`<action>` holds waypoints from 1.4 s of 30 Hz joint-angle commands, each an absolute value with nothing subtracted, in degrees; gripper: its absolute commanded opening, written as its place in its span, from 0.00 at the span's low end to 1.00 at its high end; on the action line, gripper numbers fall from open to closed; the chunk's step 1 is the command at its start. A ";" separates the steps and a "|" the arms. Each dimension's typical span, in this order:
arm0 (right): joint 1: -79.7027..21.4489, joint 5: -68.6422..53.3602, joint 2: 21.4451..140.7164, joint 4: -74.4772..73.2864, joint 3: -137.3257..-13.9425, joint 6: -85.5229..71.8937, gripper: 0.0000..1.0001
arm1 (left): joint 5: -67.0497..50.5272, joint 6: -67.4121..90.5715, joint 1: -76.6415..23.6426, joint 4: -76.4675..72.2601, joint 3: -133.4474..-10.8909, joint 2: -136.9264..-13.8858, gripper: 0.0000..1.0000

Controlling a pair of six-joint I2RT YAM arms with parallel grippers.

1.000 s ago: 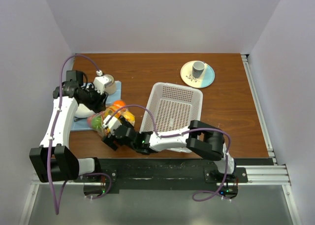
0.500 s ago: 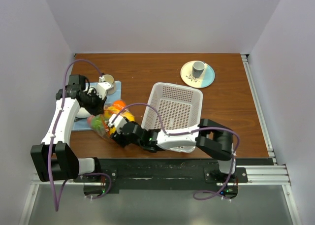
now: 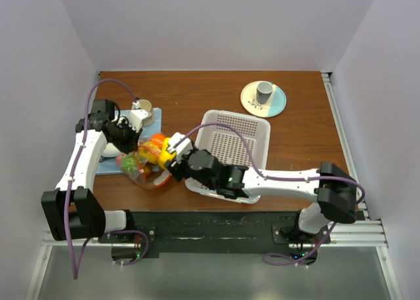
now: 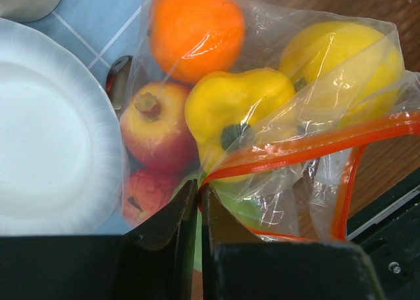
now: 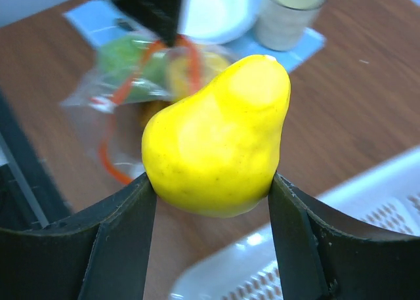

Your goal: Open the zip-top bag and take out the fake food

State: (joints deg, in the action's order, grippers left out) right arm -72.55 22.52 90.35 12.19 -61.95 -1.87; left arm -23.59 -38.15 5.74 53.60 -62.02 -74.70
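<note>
The clear zip-top bag [image 3: 146, 167] lies at the table's left front, its orange-red zip strip [image 4: 308, 149] gaping open. My left gripper [image 4: 199, 190] is shut on the strip's back left part. In the bag I see an orange [image 4: 195, 27], a red fruit [image 4: 154, 126], a yellow pepper [image 4: 239, 106] and a lemon [image 4: 341, 60]. My right gripper [image 5: 211, 182] is shut on a yellow pear [image 5: 220, 139] and holds it above the table, between the bag [image 5: 138, 83] and the basket. From above, the pear [image 3: 168, 157] is just right of the bag's mouth.
A white perforated basket [image 3: 233, 142] stands right of the bag, its rim below the pear [image 5: 367, 201]. A white plate [image 4: 52, 136] and a cup [image 3: 143, 111] sit on a blue cloth at the left. A plate with a grey cup [image 3: 263, 98] is at the back right.
My right gripper has come out of the bag's mouth and moved right and back, with the yellow pear in it. My left gripper still holds the bag's edge.
</note>
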 commanded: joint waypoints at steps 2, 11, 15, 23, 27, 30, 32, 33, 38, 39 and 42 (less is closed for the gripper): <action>-62.33 31.19 85.18 8.18 -55.13 -5.61 0.22 | -24.43 -37.71 6.24 52.82 -63.37 -74.97 0.09; -56.43 33.61 94.04 -7.99 -66.87 -9.94 0.97 | -32.34 -35.16 4.40 56.95 -70.30 -75.59 0.02; -56.60 28.14 90.54 -5.80 -65.92 -10.37 0.99 | -33.05 -32.52 -1.38 57.22 -72.77 -75.24 0.00; -70.92 24.89 86.22 -0.21 -67.42 -11.94 0.79 | -32.61 -31.90 -4.48 57.65 -73.57 -74.79 0.00; -71.10 17.59 88.67 7.29 -62.50 -19.32 0.70 | -31.03 -32.61 -4.40 57.04 -71.02 -73.39 0.00; -71.02 15.12 92.63 7.29 -61.96 -21.09 0.66 | -30.41 -32.87 -4.48 56.69 -69.61 -72.34 0.00; -71.02 14.59 93.95 7.73 -61.18 -21.79 0.66 | -30.06 -33.22 -4.48 56.78 -69.43 -72.33 0.00; -70.93 14.85 95.09 8.08 -60.74 -21.71 0.66 | -29.71 -33.22 -4.48 56.86 -69.52 -72.42 0.00; -68.39 14.23 97.30 8.96 -58.63 -22.94 0.61 | -29.62 -33.31 -4.48 57.13 -69.78 -72.33 0.00; -68.03 14.33 96.95 9.23 -58.01 -23.37 0.61 | -29.53 -33.31 -4.48 57.13 -69.70 -72.25 0.00; -67.15 16.08 94.40 8.70 -55.38 -24.08 0.60 | -29.53 -33.40 -4.48 57.22 -69.52 -71.98 0.00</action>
